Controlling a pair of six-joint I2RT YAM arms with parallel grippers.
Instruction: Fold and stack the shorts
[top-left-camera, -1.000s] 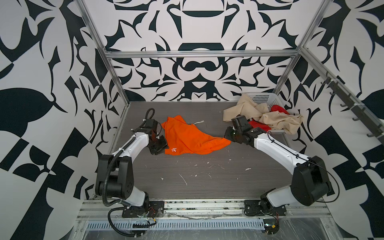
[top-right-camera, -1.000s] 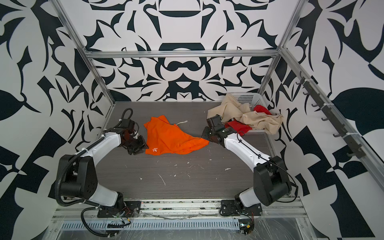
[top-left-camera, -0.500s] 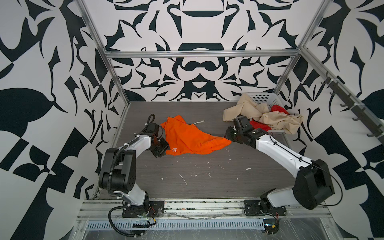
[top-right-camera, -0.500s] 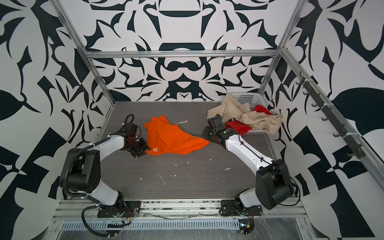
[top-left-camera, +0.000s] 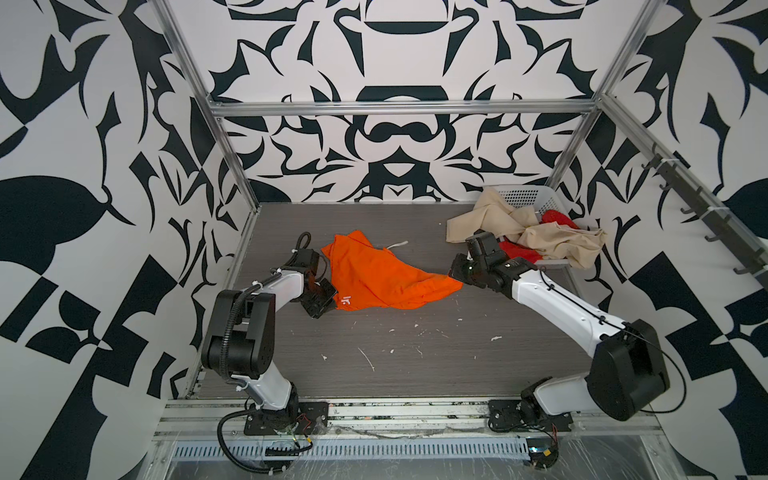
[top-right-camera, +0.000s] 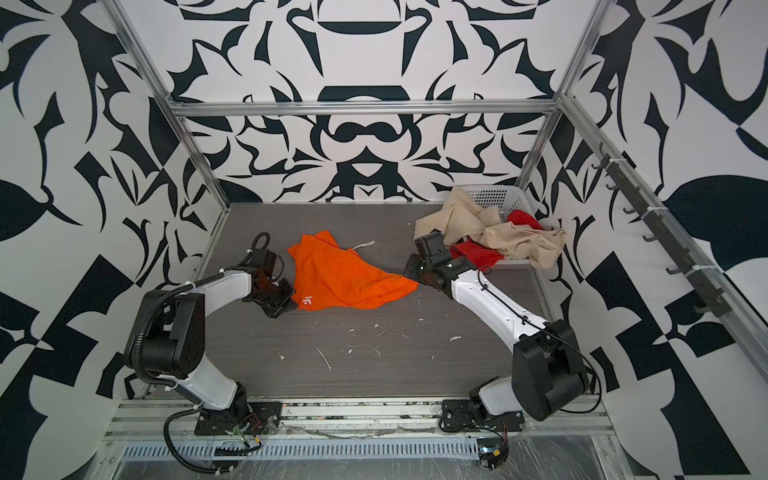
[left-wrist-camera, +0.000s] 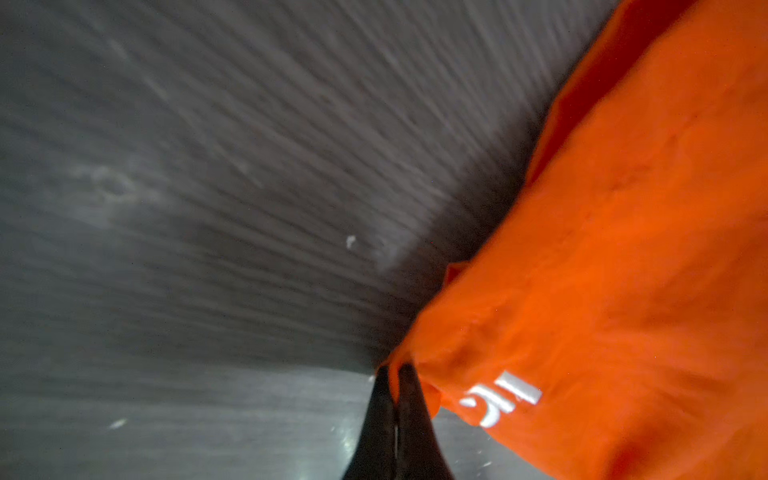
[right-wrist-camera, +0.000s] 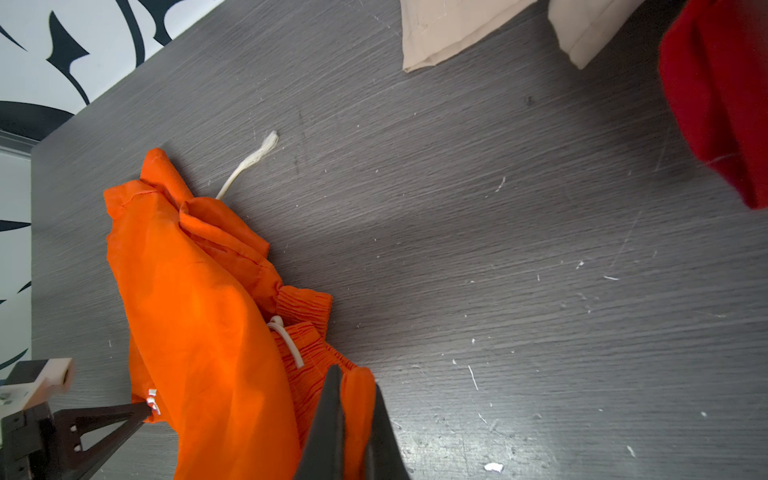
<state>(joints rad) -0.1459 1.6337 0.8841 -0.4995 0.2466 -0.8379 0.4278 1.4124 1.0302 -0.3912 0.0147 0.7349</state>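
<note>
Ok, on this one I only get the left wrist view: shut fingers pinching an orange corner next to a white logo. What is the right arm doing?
Observer: The right gripper is also shut on the orange shorts, beside the gathered waistband, at the end opposite the left gripper.
Operator: Is the cloth off the table?
Observer: In both top views it slopes down from the right gripper to the left one, with part of it lying on the table.
Operator: And the other pairs?
Observer: The beige shorts and red shorts are heaped unfolded over the white basket at the far right corner.
</note>
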